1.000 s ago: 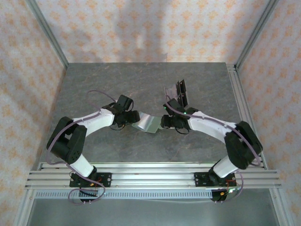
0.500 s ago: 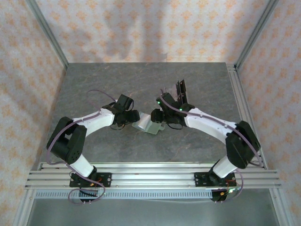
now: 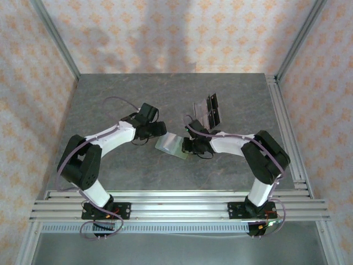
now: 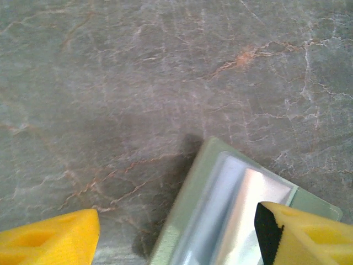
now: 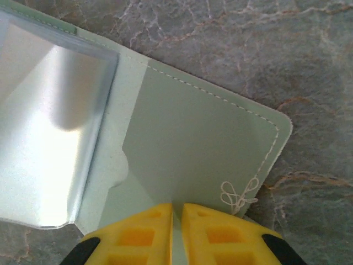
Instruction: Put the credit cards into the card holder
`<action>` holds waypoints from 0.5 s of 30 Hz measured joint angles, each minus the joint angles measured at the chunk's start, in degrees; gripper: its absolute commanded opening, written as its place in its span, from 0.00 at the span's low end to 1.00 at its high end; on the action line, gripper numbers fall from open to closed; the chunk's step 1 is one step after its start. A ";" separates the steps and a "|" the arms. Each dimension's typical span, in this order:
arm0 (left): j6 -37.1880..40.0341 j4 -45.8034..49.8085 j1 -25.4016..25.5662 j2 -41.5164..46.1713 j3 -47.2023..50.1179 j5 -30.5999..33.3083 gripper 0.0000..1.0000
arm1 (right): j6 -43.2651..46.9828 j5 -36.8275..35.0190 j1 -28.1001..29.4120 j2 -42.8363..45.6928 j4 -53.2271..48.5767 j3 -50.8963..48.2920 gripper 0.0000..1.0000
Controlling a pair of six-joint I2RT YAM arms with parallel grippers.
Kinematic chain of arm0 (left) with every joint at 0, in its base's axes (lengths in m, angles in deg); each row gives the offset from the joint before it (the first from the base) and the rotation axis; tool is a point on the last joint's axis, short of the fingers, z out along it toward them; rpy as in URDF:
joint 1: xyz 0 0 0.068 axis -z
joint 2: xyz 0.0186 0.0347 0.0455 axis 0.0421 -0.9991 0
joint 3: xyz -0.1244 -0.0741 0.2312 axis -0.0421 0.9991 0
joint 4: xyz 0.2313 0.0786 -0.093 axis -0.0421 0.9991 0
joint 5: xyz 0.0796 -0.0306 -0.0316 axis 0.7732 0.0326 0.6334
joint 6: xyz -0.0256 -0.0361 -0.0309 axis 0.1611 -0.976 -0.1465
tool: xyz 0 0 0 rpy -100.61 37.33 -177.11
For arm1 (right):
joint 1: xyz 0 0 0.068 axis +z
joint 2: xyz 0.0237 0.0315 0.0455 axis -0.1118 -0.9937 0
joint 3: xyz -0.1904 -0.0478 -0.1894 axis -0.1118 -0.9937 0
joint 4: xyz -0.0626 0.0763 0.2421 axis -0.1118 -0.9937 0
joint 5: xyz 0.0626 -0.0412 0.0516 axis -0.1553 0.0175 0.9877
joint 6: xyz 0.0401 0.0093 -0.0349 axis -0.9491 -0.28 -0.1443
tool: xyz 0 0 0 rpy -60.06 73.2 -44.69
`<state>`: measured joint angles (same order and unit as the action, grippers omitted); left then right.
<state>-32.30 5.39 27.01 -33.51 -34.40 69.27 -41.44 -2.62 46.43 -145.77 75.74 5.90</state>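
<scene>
The sage-green card holder (image 3: 170, 144) lies unfolded on the table between the two arms. Its paler inside and a shiny clear sleeve (image 5: 49, 138) face up. My right gripper (image 5: 177, 208) is shut on the near edge of its stitched green pocket panel (image 5: 204, 143), a thin sheet pinched between the yellow fingers. My left gripper (image 4: 176, 243) hangs open over the holder's other end (image 4: 231, 215), its fingers far apart and touching nothing. The credit cards (image 3: 208, 109), dark and greyish, stand in a rack behind the right gripper (image 3: 186, 146).
The marbled grey table (image 3: 110, 99) is bordered by aluminium posts and patterned walls. A metal rail (image 3: 176, 207) runs along the near edge by the arm bases.
The right gripper has dropped to the card holder's right side and closed on its edge. The holder now lies flatter. The left gripper has drawn back a little and stays open.
</scene>
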 measured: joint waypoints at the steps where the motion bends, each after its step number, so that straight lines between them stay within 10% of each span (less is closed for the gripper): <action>1: 0.44 -0.02 -0.13 -0.94 -0.59 -0.63 0.75 | 0.00 0.26 -0.11 0.02 0.37 -0.22 0.15; 15: 4.33 -1.25 -1.11 -7.26 -1.97 -9.20 0.73 | 0.02 1.03 -0.50 0.07 2.01 -1.18 0.14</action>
<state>-27.97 4.15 25.90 -40.76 -36.37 60.06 -41.42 -1.59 45.93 -145.70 77.75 4.72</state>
